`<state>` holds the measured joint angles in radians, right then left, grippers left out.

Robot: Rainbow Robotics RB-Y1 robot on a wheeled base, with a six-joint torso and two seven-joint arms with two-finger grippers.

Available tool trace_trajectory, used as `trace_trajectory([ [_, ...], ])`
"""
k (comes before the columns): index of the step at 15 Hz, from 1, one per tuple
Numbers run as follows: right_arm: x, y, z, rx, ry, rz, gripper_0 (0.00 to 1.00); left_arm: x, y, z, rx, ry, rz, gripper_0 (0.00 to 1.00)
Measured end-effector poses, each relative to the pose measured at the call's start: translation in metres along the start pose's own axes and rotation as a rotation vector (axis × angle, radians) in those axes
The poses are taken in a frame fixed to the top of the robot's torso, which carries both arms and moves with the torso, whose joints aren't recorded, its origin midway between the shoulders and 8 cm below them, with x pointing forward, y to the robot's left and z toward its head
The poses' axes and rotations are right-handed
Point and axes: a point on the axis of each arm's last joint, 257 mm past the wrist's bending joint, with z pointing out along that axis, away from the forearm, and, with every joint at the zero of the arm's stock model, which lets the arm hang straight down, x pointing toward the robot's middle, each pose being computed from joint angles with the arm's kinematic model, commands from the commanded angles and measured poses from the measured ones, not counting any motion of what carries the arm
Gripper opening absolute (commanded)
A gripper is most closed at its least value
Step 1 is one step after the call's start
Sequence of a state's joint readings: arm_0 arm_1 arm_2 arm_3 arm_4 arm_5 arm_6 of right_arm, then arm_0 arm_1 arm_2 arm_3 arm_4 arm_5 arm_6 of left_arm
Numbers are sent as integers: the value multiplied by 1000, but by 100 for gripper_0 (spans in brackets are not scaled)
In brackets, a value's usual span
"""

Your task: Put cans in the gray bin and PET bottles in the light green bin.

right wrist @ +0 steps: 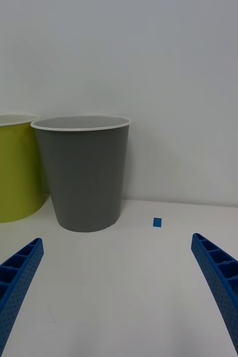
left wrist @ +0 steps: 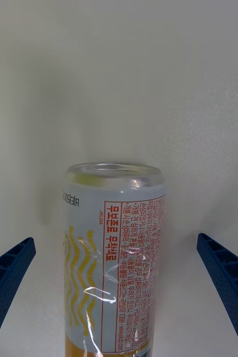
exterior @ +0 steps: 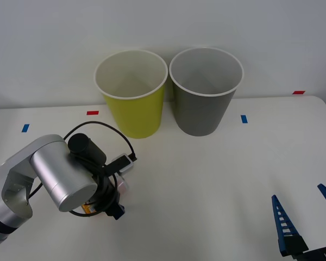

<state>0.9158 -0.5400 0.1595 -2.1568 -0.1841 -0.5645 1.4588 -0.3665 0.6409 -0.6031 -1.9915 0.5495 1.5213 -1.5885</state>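
Side by side at the table's (exterior: 217, 179) far edge, the light green bin (exterior: 135, 111) and gray bin (exterior: 202, 111) show bare interiors. Near the left front corner, the left gripper (left wrist: 119, 279), fingers spread, straddles the orange-and-white can (left wrist: 114, 262). The right gripper (exterior: 307, 217) waits spread at the front right.

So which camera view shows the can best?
The left wrist view: the can lies between the open fingers of the left tool, with its silver top and label plain. In the front view, the left arm covers nearly all of the can. The right wrist view faces the bins.
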Motion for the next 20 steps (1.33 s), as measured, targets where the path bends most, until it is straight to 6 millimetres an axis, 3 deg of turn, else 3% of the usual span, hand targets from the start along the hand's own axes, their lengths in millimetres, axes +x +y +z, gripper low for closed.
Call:
trace_trajectory([
  [6, 0, 0, 0, 0, 0, 0, 93, -4, 4, 7, 8, 14, -3, 100],
  [7, 0, 0, 0, 0, 0, 0, 92, -4, 4, 7, 8, 13, 2, 69],
  [8, 0, 0, 0, 0, 0, 0, 92, -5, 4, 7, 8, 12, 6, 0],
  [20, 0, 0, 0, 0, 0, 0, 92, -11, -5, 1, 72, -16, -4, 0],
])
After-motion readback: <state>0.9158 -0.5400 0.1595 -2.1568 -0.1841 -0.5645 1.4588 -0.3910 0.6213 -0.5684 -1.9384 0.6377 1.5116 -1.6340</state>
